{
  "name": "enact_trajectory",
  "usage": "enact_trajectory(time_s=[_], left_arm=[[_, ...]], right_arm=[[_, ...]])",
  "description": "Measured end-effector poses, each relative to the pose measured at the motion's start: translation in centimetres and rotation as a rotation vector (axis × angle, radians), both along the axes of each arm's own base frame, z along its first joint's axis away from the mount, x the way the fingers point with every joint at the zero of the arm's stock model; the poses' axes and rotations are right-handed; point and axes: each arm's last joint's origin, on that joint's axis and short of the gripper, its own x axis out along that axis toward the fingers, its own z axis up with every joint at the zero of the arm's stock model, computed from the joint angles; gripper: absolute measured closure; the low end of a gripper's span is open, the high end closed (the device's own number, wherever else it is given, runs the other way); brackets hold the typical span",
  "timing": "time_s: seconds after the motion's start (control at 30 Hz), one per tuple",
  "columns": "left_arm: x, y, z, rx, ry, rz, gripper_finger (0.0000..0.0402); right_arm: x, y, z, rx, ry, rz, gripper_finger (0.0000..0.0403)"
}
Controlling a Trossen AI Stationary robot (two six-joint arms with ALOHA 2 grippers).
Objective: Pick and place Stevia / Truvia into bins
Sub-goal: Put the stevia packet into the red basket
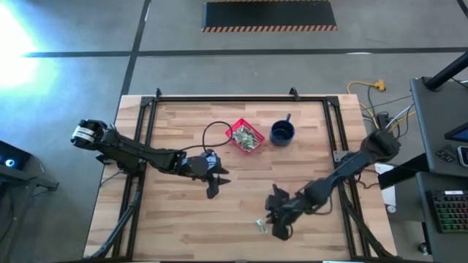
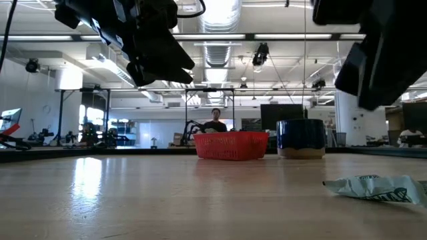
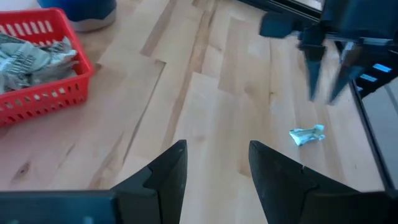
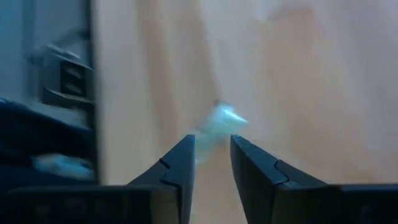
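One crumpled pale green-and-white sachet (image 1: 260, 225) lies flat on the wood near the table's near edge; it also shows in the low view (image 2: 373, 187) and the left wrist view (image 3: 308, 134). My right gripper (image 1: 278, 223) hangs open just above and beside it, its fingers (image 3: 313, 74) apart and clear of the paper; its own view shows the sachet (image 4: 219, 121) just beyond its fingertips (image 4: 211, 155). My left gripper (image 1: 213, 184) waits open mid-table, raised (image 3: 217, 165). The red basket (image 1: 246, 137) sits toward the far edge, with several sachets (image 3: 28, 56) inside.
A dark blue mug (image 1: 282, 132) stands right of the basket (image 2: 230, 145) near the far edge. A black cable loops above the wood left of the basket (image 1: 208, 131). Black frame rails run along the table's left and right sides. A person stands far off in the room (image 2: 215, 120).
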Motion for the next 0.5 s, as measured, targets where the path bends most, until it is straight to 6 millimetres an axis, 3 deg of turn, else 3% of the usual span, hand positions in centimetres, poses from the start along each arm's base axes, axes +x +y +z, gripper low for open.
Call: enact_trajectory(time_s=[0.17,0.5], left_arm=[[0.0,-0.1,0.0,-0.017,0.003,-0.029,0.0246],[-0.1,-0.8,0.0,-0.046,0.000,-0.044,0.0246]], right_arm=[[0.1,2.1,-0.5,0.122,-0.048,-0.110,0.0277],[0.4,3.2,-4.5,0.132,0.080,-0.228,0.0194]])
